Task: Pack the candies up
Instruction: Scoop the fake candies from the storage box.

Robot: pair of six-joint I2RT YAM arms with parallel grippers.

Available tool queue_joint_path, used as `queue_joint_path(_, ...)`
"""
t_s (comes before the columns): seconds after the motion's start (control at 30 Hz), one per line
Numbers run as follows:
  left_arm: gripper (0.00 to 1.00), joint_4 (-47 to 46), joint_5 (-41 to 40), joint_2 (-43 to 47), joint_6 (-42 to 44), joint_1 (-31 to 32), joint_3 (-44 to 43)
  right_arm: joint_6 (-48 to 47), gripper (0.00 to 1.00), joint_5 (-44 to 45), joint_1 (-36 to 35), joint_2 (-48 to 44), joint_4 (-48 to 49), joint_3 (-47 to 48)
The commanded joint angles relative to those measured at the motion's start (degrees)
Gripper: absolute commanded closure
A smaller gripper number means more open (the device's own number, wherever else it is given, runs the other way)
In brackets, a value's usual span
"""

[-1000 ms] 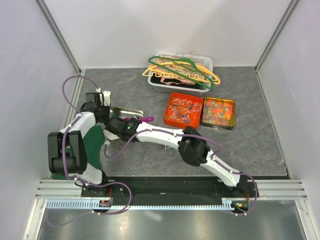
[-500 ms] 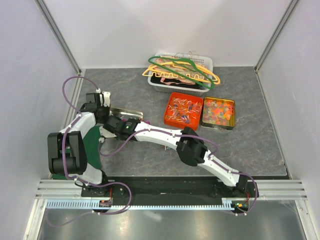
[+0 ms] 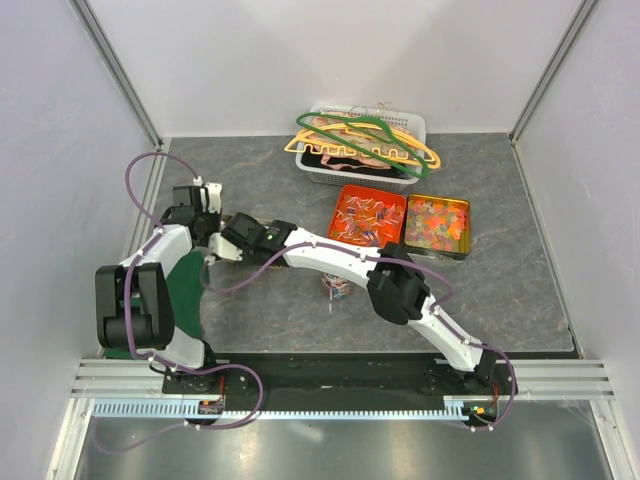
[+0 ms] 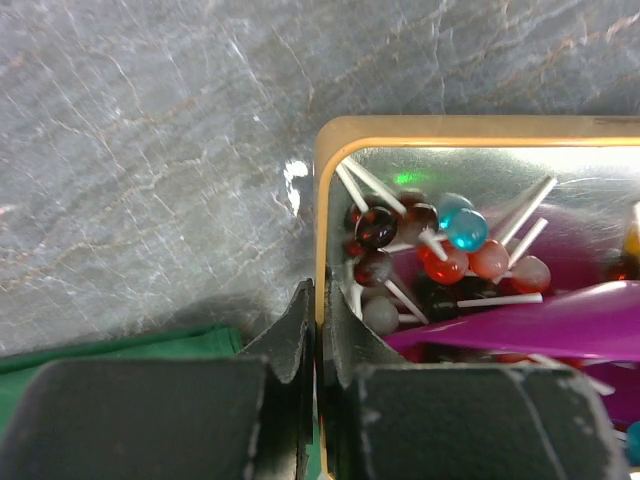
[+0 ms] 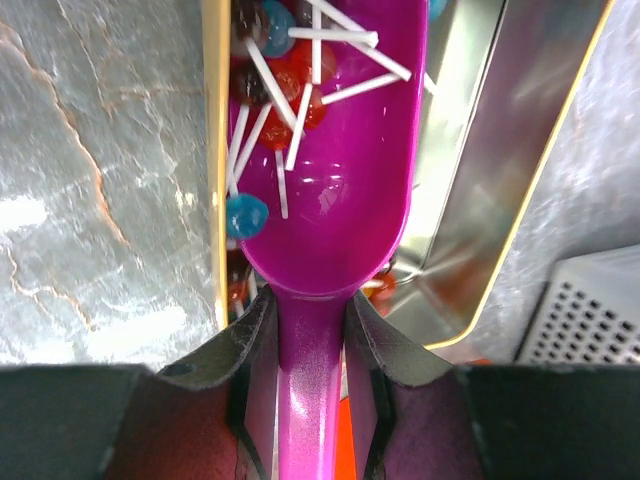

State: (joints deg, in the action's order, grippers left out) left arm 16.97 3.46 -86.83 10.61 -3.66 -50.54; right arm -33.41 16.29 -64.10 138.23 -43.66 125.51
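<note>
1. The left claw (image 4: 318, 320) is pinched shut on the gold rim of a metal tin (image 4: 460, 128).
2. The right claw (image 5: 312, 335) clamps the handle of a magenta scoop (image 5: 340, 200).
3. Lollipops (image 5: 285, 95) lie in the scoop and tin.
4. Small candies (image 3: 367, 216) fill an orange tray (image 3: 370, 189), with a few loose on the tabletop (image 3: 260, 170).

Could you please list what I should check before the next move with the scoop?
1. Grip of left gripper on tin rim: ok.
2. Grip of right gripper on purple scoop handle: ok.
3. Scoop bowl above the tin: ok.
4. Load of candies in scoop: ok.
5. Nothing spilled: not ok, stray candies lie on the table.
</note>
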Motion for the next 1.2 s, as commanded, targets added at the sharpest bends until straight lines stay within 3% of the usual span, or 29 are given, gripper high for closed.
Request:
queue_joint_path(0.0, 0.98, -6.4, 3.5, 3.2, -2.2, -0.1, -1.5, 4.8, 1.0, -7.6, 0.6, -3.8, -0.8, -1.9)
queue_joint_path(1.17, 0.98, -6.8, 2.7, 3.1, -2.0, -0.4, -1.3, 14.6, 1.0, -11.8, 8.7, -9.2, -1.0, 1.4)
